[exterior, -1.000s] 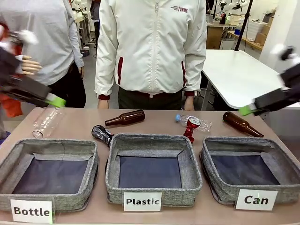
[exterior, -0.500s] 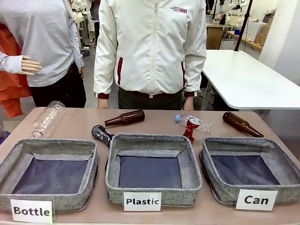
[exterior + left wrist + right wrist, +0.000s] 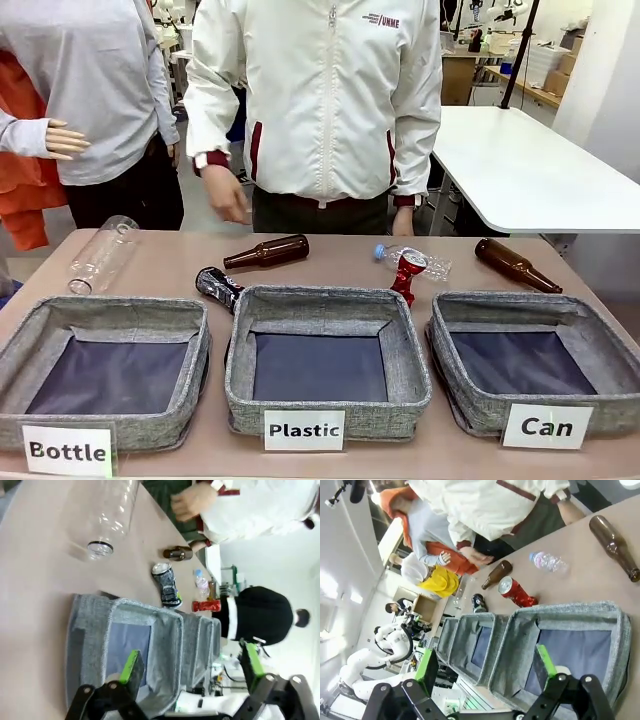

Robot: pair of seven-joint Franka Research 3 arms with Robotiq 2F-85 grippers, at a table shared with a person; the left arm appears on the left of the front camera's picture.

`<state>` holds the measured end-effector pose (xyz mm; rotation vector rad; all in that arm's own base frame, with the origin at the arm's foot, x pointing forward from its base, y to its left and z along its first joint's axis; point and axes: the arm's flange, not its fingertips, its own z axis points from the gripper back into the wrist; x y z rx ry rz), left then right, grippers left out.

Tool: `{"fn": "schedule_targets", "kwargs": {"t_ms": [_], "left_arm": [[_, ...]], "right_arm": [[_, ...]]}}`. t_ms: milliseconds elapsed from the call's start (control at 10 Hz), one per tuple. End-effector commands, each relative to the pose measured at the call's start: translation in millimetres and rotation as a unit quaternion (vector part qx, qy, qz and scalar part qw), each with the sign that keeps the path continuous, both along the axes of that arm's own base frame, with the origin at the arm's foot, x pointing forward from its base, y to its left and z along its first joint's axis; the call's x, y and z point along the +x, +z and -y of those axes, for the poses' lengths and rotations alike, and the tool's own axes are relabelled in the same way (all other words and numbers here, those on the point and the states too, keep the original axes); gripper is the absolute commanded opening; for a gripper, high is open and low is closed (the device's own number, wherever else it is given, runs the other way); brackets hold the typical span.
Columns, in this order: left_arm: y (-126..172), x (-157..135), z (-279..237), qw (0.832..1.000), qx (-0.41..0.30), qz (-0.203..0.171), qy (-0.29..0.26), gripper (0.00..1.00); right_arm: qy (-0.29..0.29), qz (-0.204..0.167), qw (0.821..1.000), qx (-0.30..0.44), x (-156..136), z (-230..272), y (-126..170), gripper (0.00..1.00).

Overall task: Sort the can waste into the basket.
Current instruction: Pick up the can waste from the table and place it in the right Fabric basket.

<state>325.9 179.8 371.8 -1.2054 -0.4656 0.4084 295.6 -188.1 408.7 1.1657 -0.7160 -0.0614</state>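
Note:
The red crushed can (image 3: pixel 407 272) stands against the far rim of the middle bin, also seen as the red can (image 3: pixel 516 592). The black crushed can (image 3: pixel 218 287) lies on its side by that bin's far left corner, seen too as the black can (image 3: pixel 167 585). The basket (image 3: pixel 520 300) labelled "Can" sits front right with nothing in it. My right gripper (image 3: pixel 486 664) is open, out of the front view. My left gripper (image 3: pixel 191 667) is open, out of the front view, with nothing between its fingers.
Bins labelled "Bottle" (image 3: pixel 100 312) and "Plastic" (image 3: pixel 320 300) stand left and middle. Brown bottles (image 3: pixel 267 251) (image 3: pixel 515 265), a large clear bottle (image 3: pixel 102 255) and a small plastic bottle (image 3: pixel 430 262) lie behind them. A person's hand (image 3: pixel 228 195) hovers over the far edge.
Both arms have left the front view, where they showed at the sides a second ago. The person's hand has lifted from their side and come forward over the far table edge.

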Motion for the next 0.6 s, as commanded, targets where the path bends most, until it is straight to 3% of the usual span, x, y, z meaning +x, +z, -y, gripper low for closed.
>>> {"fn": "schedule_targets", "kwargs": {"t_ms": [0, 300, 400, 500], "left_arm": [[7.8, -16.5, -12.6, 0.999, 0.019, 0.023, -0.02, 1.0], [7.8, -16.5, -12.6, 0.999, 0.019, 0.023, -0.02, 1.0], [7.8, -16.5, -12.6, 0.999, 0.019, 0.023, -0.02, 1.0], [7.8, -16.5, -12.6, 0.999, 0.019, 0.023, -0.02, 1.0]], "right_arm": [[0.007, 0.011, 1.0, -0.018, -2.8, 0.9, 7.5, 1.0], [0.007, 0.011, 1.0, -0.018, -2.8, 0.9, 7.5, 1.0], [0.011, -0.011, 1.0, -0.016, -3.6, -1.7, 3.8, 1.0], [0.018, 0.019, 0.996, -0.084, 9.6, -21.4, 13.1, 1.0]]}}
